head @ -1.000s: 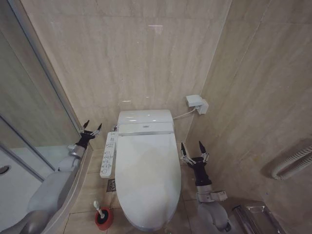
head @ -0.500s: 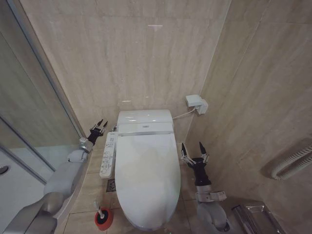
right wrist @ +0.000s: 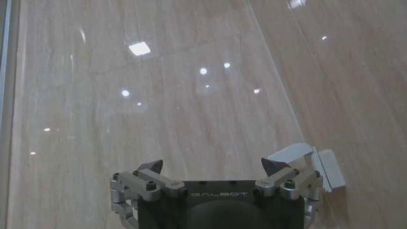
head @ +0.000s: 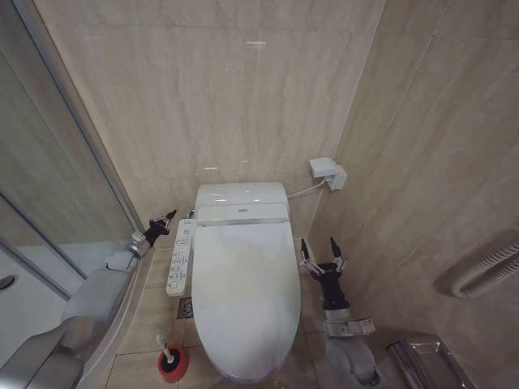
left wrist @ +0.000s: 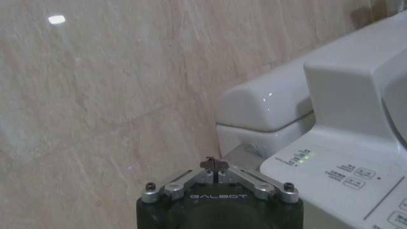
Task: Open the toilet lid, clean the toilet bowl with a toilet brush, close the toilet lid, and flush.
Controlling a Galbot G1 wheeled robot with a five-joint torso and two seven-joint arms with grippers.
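Lid — lying shut over the bowl, glossy white, running from the tank at the back wall toward the camera; in the head view only the bowl's front rim is peeking out beneath it.

Panel — sitting along the bowl's left side, its buttons facing up; in the left wrist view green lights are glowing near its rear end.

Brush — standing upright in its red holder on the floor, just left of the bowl's front end.

Left pincer — hovering beside the panel's rear end, near the tank's left corner; in the left wrist view its fingers are meeting at the tips, gripping nothing.

Right pincer — hanging just right of the lid, about midway along it, pointing up the wall; its two fingers are standing wide apart, with nothing between them. The right wrist view is showing the same spread.

Wall box — sitting white on the corner wall, right of the tank, with a cord running to the toilet.
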